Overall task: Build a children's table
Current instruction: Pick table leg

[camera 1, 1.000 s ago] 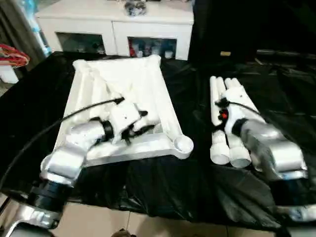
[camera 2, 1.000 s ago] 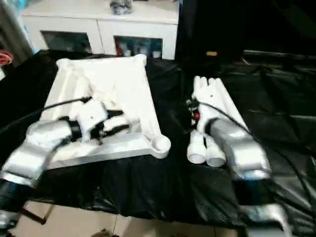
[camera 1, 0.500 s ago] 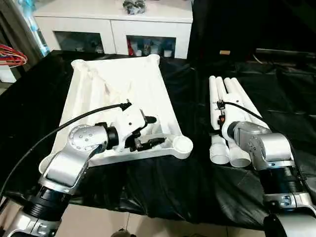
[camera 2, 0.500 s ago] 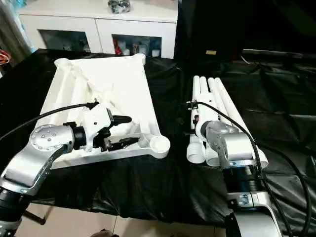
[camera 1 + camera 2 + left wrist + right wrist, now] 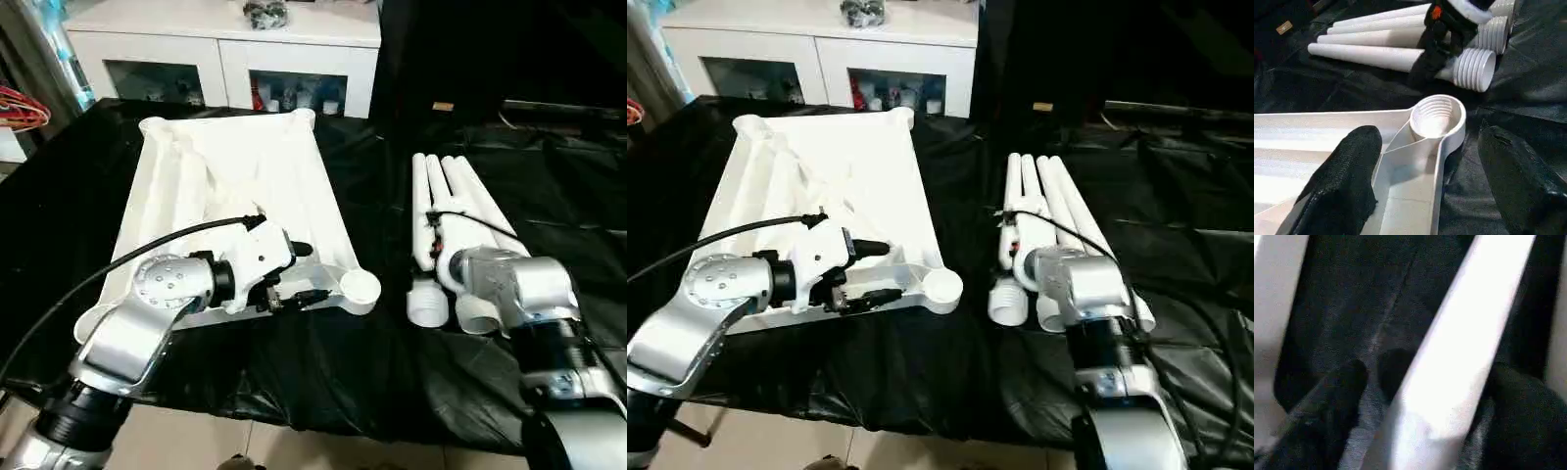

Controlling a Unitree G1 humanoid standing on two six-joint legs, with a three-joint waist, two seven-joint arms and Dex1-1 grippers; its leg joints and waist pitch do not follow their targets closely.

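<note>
The open left hand [image 5: 297, 274] has slid toward the tabletop's corner socket [image 5: 360, 287]; the right hand [image 5: 1415, 396] straddles 1 leg [image 5: 1459, 352], unclenched.

Corner socket [image 5: 1436, 117] (threaded) between spread jaws; legs [image 5: 1400, 46] beyond
</note>
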